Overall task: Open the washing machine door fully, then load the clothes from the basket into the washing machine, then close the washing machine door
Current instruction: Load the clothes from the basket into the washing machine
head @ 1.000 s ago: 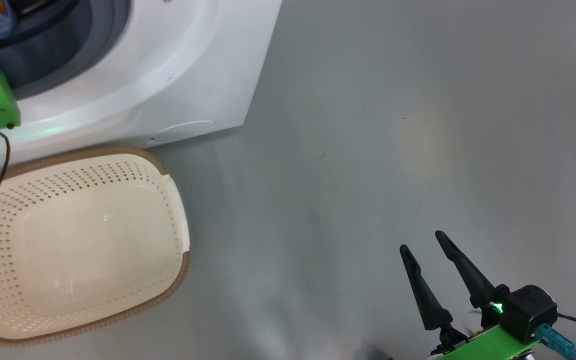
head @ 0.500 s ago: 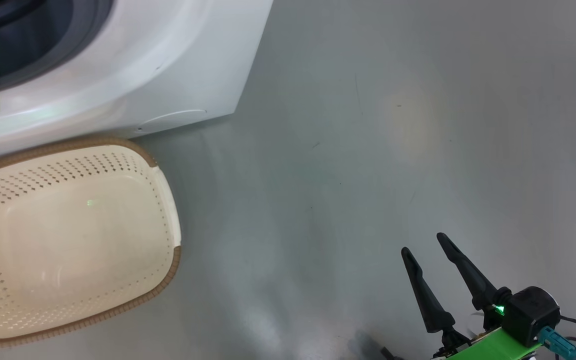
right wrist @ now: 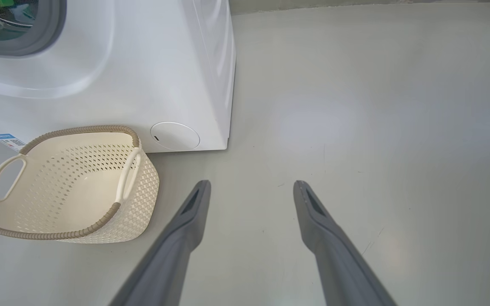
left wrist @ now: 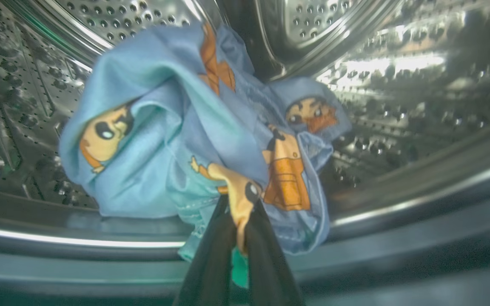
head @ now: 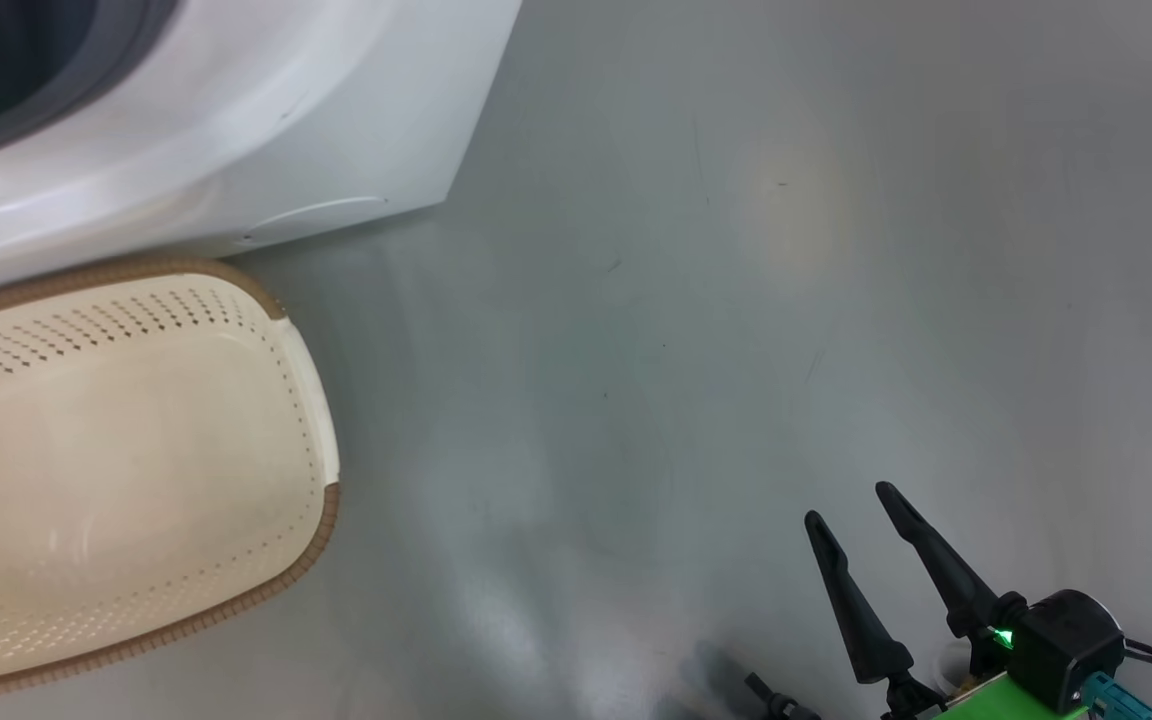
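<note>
Left gripper (left wrist: 238, 208) is inside the steel drum (left wrist: 398, 85), fingers squeezed together on a cream-and-orange fold of the clothes (left wrist: 172, 140). The bundle is mostly light blue with orange and cream cartoon prints. It lies bunched at the fingertips, just inside the drum's front lip (left wrist: 398, 208); can't tell if its lower edge touches the lip.

Right gripper (head: 849, 503) sits high over the grey floor (head: 686, 300), fingers spread wide with only floor between them, well apart from the machine and basket.

Basket (head: 276, 590) stands on the floor just in front of the washing machine (head: 286, 120), below the grey gasket (head: 121, 45) of the opening.

Right wrist view shows the basket's loop handles (right wrist: 126, 176). It also shows a blue label sticker (right wrist: 3, 137) low on the machine front beside the basket, and a round service flap (right wrist: 175, 136) at the lower corner.
</note>
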Robot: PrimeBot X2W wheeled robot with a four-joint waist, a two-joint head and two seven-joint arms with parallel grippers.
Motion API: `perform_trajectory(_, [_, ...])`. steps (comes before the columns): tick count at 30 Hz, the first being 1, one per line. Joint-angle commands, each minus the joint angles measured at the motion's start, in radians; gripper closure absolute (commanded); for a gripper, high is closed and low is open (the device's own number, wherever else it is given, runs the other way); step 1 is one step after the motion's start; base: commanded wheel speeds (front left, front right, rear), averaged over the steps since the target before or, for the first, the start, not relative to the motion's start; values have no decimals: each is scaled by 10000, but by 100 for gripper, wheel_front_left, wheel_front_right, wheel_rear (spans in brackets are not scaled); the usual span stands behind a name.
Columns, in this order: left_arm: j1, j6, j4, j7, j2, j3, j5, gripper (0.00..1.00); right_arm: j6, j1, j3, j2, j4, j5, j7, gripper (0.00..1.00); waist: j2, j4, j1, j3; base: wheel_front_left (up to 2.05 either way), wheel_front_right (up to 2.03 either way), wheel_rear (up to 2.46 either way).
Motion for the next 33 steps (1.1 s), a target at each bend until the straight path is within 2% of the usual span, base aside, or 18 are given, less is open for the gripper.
perform_trajectory(1, [-371, 133, -328, -243, 504, 238, -180, 100, 29, 279, 205, -188, -239, 118, -49, 0, -1, -47, 0, 97, 0, 0, 0])
perform_trajectory(6, [-608, 216, -1083, -674, 573, 1161, -1035, 100, 29, 336, 211, -188, -411, 167, -49, 0, -1, -142, 0, 351, 0, 0, 0])
perform_trajectory(13, [-65, 546, -3370, -698, 610, 2460, -1453, 100, 29, 438, 229, -216, -566, 263, -49, 0, -1, -365, 0, 677, 0, 0, 0])
perform_trajectory(18, [13, 30, -3397, -699, 522, 2304, -1066, 100, 29, 596, 251, -205, -642, 328, -49, 0, -1, -494, 0, 679, 0, 0, 0])
perform_trajectory(26, [-648, -801, -1403, -314, 411, 1671, -758, 100, 29, 837, 140, -197, -711, 348, -49, 0, -1, -514, 0, 703, 0, 0, 0])
perform_trajectory(28, [-807, -936, -980, -162, 362, 1597, -773, 60, 29, 857, 143, -196, -688, 339, -49, 0, -1, -488, 0, 682, 0, 0, 0])
perform_trajectory(29, [-873, -953, -862, -215, 346, 1603, -800, 25, 29, 842, 148, -191, -679, 334, -49, 0, -1, -471, 0, 675, 0, 0, 0])
perform_trajectory(30, [-929, -967, -744, -248, 326, 1579, -799, 6, 29, 822, 155, -188, -680, 331, -49, 0, -1, -450, 0, 670, 0, 0, 0])
perform_trajectory(31, [-994, -983, -650, -277, 303, 1564, -809, 0, 29, 795, 168, -190, -683, 332, -49, 0, -1, -428, 0, 675, 0, 0, 0])
perform_trajectory(33, [-1142, -846, -559, -402, 284, 1618, -866, 0, 29, 746, 166, -186, -676, 322, -49, 0, -1, -354, 0, 687, 0, 0, 0])
